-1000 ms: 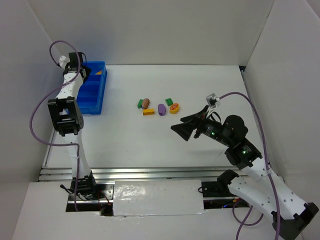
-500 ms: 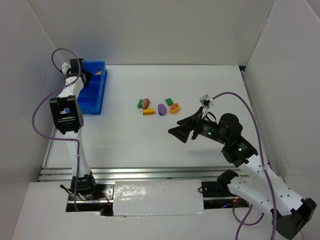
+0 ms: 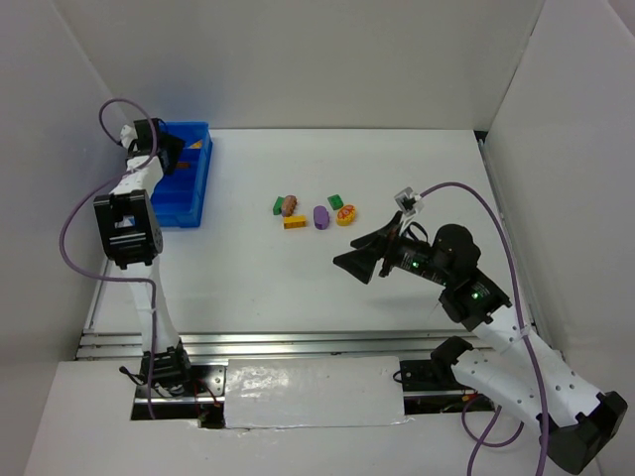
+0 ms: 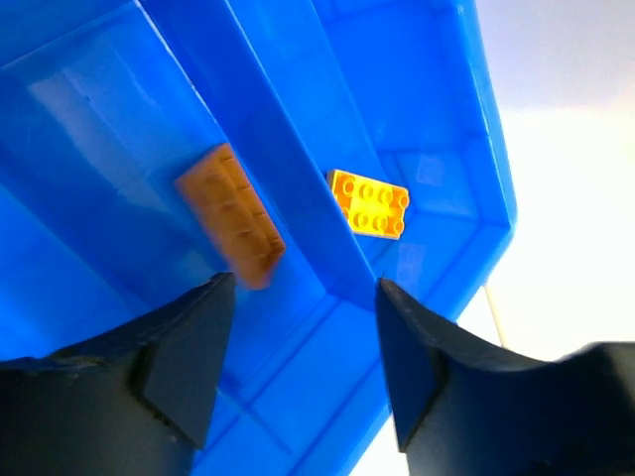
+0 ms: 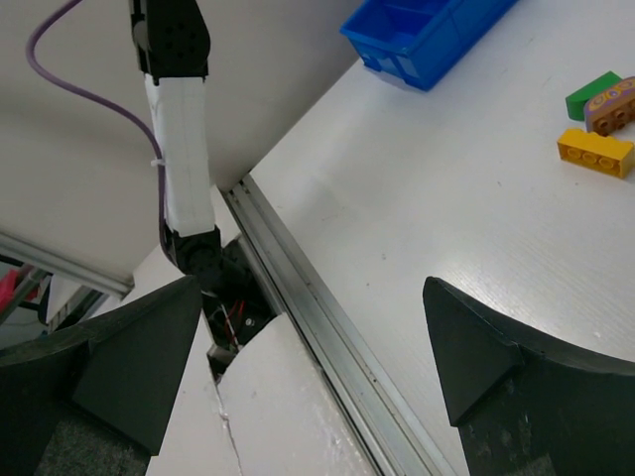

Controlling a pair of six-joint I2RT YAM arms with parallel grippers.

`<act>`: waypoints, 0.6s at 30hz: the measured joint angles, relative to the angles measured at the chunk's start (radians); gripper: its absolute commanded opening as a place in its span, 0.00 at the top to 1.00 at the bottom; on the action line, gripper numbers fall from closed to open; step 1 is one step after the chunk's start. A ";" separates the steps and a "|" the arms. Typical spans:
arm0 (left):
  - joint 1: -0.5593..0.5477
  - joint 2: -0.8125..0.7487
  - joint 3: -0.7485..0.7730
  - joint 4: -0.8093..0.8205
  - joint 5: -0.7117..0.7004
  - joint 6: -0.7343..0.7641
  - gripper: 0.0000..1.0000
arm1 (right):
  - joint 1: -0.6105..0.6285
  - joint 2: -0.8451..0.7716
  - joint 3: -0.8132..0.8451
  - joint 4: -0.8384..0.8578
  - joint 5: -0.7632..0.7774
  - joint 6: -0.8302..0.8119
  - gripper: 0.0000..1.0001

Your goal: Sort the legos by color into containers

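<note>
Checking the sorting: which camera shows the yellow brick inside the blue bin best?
Left wrist: the yellow brick lies studs-up, unobstructed. Top view gives only a speck; right wrist shows the bin, no brick.

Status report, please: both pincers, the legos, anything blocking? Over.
Left pincer open over blue bin, empty. Right pincer open, empty. Orange brick and yellow brick in neighbouring compartments; six legos lie on table. Nothing blocking.

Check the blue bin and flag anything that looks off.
One orange brick lies tilted beside the divider instead of flat; the yellow brick in the next compartment of the bin sits flat, studs up. Nothing else stands out.
</note>
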 measured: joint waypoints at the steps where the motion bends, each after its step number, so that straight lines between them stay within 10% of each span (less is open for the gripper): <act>1: 0.002 -0.020 -0.027 0.012 0.007 0.000 0.21 | 0.000 0.003 0.000 0.000 0.002 -0.001 0.00; 6: 0.006 -0.194 -0.180 0.033 0.028 0.031 0.01 | -0.002 0.048 0.000 0.004 0.005 0.000 0.00; 18: -0.105 -0.764 -0.299 -0.032 0.050 0.258 0.00 | -0.022 0.126 0.011 -0.054 0.203 0.043 0.00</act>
